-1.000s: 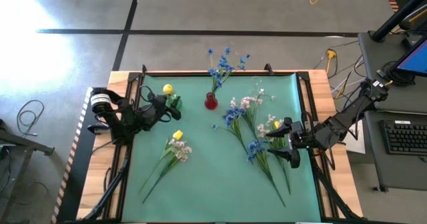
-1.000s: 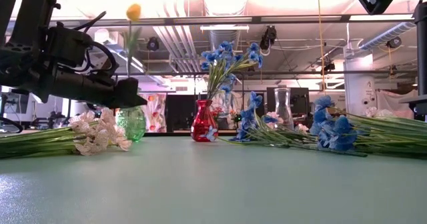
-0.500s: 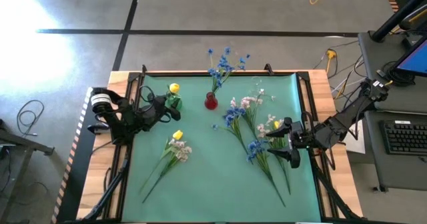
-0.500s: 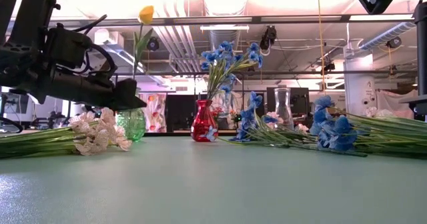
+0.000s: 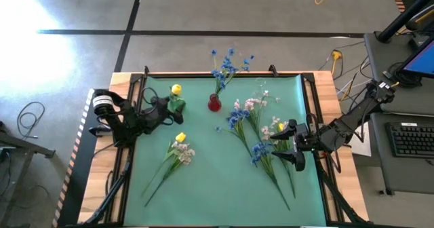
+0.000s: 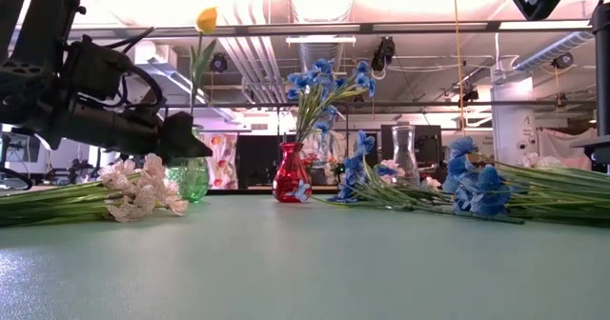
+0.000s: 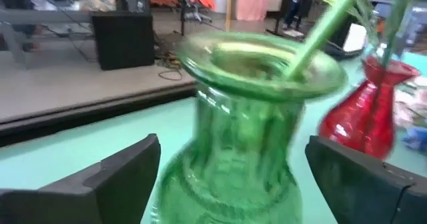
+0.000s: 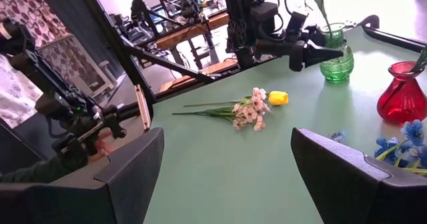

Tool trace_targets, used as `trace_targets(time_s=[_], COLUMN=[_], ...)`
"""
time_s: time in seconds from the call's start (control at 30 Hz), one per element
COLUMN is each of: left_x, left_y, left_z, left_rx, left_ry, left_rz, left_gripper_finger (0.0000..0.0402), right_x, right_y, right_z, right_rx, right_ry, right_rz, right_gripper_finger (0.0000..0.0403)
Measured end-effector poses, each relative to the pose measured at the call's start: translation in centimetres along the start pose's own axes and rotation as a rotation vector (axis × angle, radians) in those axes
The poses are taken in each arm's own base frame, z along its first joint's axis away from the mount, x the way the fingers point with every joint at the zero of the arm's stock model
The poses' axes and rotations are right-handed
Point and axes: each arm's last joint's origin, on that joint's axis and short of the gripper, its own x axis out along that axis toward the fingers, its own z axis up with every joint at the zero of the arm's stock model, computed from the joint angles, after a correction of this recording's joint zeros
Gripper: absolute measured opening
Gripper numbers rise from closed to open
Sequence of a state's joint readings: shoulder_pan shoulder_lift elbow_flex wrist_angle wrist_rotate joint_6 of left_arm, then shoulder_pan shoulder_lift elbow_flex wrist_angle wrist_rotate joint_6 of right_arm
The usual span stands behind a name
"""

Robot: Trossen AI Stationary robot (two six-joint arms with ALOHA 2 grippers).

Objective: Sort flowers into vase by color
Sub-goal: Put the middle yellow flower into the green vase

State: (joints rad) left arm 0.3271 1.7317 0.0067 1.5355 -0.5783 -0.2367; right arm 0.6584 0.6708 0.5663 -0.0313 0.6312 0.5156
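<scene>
Yellow flower [image 5: 175, 89] stands in green vase [image 5: 178, 104], tabletop [image 5: 217, 187] 10 o'clock. Left pincer [image 5: 168, 111] released, straddling vase; back out level, don't clip stem. Right pincer [image 5: 286, 146] released, idle at 3 o'clock.

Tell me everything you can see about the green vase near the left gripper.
The green vase looks like clear ribbed glass, with a round belly, narrow neck and flared rim. It stands upright on the green mat, left of the red vase. One yellow flower stands in it, its green stem leaning on the rim. The left gripper straddles the vase with open fingers, not touching it.
</scene>
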Motion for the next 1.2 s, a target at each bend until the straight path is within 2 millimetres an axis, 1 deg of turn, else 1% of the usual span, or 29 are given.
trace_targets(time_s=[0.13,0.33,0.63,0.97,1.2], left_x=[0.0,-0.02,-0.01,-0.01,-0.03], left_y=[-0.11,-0.14,-0.12,-0.13,-0.3], left_z=[-0.02,-0.04,-0.02,0.02,0.0], left_rx=[-0.03,-0.04,0.005,0.007,-0.025], left_ry=[0.009,0.012,0.009,0.006,0.018], left_rz=[-0.038,-0.046,-0.043,-0.043,-0.098], left_gripper_finger=[0.0363,0.0364,0.0364,0.0364,0.0364], right_x=[-0.01,-0.01,-0.01,-0.01,-0.01], right_y=[0.01,0.03,0.03,0.03,0.02], right_z=[0.03,0.05,0.05,0.05,0.05], right_rx=[0.002,0.004,0.004,0.004,0.004], right_ry=[-0.002,-0.004,-0.004,-0.004,-0.004], right_rz=[0.002,0.003,0.003,0.003,0.003], right_gripper_finger=[0.032,0.032,0.032,0.032,0.032])
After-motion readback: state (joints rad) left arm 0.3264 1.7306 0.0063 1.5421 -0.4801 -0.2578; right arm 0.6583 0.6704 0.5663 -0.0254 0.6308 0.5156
